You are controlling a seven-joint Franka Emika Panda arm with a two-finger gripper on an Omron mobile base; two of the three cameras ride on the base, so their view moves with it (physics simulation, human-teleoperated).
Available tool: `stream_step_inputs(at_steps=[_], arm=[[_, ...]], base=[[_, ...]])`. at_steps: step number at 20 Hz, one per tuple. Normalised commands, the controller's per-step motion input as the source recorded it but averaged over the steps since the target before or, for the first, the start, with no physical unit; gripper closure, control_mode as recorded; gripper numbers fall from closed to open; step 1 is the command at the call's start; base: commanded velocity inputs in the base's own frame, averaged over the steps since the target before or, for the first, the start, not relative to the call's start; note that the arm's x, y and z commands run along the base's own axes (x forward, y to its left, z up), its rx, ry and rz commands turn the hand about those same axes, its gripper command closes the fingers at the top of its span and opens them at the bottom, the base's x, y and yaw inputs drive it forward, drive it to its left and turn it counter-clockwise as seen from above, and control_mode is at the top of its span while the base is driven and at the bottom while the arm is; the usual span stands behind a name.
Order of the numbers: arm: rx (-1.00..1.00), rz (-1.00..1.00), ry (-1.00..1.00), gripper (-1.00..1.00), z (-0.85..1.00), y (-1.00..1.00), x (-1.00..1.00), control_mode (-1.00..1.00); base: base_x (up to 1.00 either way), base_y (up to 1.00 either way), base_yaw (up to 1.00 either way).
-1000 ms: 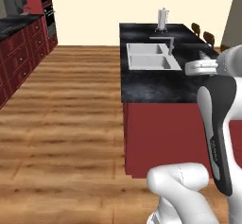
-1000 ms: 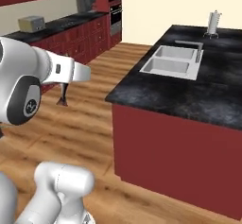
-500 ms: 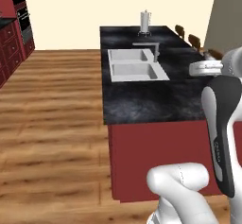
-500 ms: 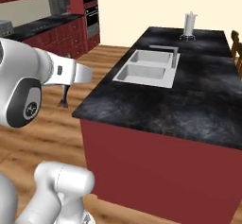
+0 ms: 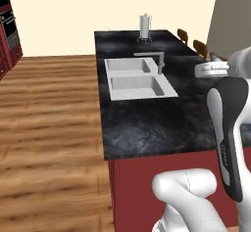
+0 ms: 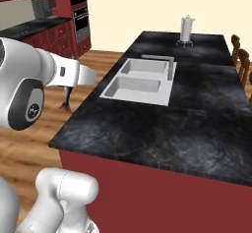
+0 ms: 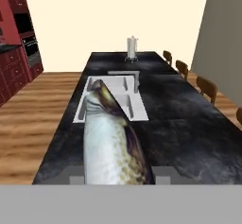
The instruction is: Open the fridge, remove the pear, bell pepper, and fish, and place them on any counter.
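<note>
- Base has swung round: the table (image 5: pixel 147 128) with its sink (image 5: pixel 137 79) now sits square ahead, closer than a second ago.
- Arm stretched level, end effector (image 7: pixel 116 173) clamped on the fish (image 7: pixel 111 138), carried just short of the table's near edge.

The counter (image 5: pixel 147 128) stretches ahead of the base, with the sink (image 5: pixel 138 78) set into its left half and the faucet (image 5: pixel 156 59) just right of it. A canister (image 5: pixel 145 27) stands at the far end. Chairs (image 7: pixel 189 74) line its right side. The fish (image 7: pixel 111 140) sticks out between the fingers, over the near end.
</note>
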Motion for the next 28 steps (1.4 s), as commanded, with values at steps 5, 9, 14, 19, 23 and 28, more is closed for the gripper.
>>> stream_step_inputs(at_steps=[5, 9, 14, 19, 23, 28], arm=[[0.08, -0.21, 0.28, 1.0, -0.5, -0.23, 0.97, -1.0], [0.13, -0.16, 0.25, 1.0, -0.84, -0.24, 1.0, -1.0], [0.16, -0.09, 0.15, 1.0, -0.95, -0.42, 1.0, -1.0], [0.2, -0.03, 0.12, 1.0, -1.0, -0.55, 0.9, -1.0], [0.12, -0.05, 0.08, 1.0, -1.0, -0.33, 0.87, -1.0], [0.04, -0.05, 0.26, 1.0, -0.99, -0.08, 0.86, -1.0]], base=[[0.0, 0.0, 0.0], [0.0, 0.0, 0.0], [0.0, 0.0, 0.0], [0.0, 0.0, 0.0], [0.0, 0.0, 0.0], [0.0, 0.0, 0.0]])
